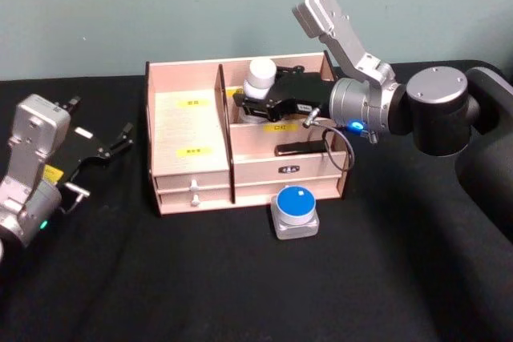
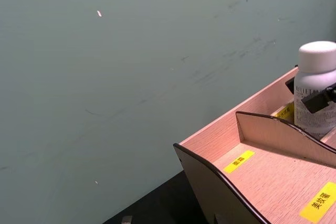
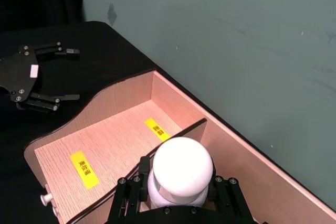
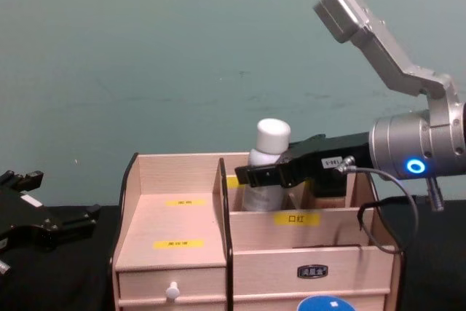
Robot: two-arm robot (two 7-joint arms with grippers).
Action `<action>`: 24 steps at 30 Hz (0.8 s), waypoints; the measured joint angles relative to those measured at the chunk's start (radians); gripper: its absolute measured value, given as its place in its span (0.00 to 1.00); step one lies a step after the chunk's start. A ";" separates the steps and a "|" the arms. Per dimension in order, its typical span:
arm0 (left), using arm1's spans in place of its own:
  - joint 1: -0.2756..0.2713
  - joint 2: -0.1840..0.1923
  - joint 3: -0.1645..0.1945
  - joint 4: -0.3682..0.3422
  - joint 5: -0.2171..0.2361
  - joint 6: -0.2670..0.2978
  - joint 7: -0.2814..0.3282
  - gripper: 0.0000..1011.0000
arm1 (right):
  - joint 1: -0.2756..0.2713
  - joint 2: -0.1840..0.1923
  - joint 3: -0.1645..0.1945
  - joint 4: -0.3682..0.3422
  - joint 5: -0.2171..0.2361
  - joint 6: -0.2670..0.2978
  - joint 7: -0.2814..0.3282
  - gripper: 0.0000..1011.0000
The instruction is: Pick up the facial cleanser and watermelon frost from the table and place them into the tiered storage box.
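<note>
While the blue-lidded square jar point(image 1: 295, 212) sits untouched on the black table point(image 1: 240, 278) in the lower centre of the head view, just in front of the tiered storage box point(image 1: 189, 127), the step in hand looks like the placing of the first item. I cannot tell from the packaging which of the two items is the cleanser and which the frost.

At the left edge of the head view the left gripper point(image 1: 100, 122) rests idle, well apart from the box. The right wrist view shows its fingers spread with nothing between them point(image 3: 76, 74).

Farther back, just above the frame's middle, the right gripper point(image 1: 250, 106) reaches in from the right over the box's right half. It is clenched around the body of a white-capped bottle point(image 1: 260, 76). In the chest view the bottle point(image 4: 271, 136) stands upright with its lower part sunk into the rear upper compartment. That compartment lies behind a yellow label point(image 4: 296, 218). The black fingers grip the bottle from both sides below the cap. The compartment wall hides its base, so I cannot tell whether it touches the floor.

The next move probably calls for easing the bottle straight down until it is seated. The fingers can then let go and lift clear without catching the cap or the divider point(image 3: 173, 135), and the jar remains to be fetched.
</note>
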 joint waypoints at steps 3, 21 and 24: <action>0.000 0.000 0.000 0.000 0.000 0.000 0.000 1.00 | 0.001 -0.002 0.000 0.006 -0.001 0.005 0.001 0.60; 0.000 0.000 0.000 0.000 0.000 0.000 0.000 1.00 | 0.001 -0.001 0.000 0.002 0.000 0.005 0.001 0.82; 0.000 0.000 0.000 0.000 0.000 0.000 0.000 1.00 | -0.002 0.001 0.003 -0.001 0.002 0.002 0.001 0.91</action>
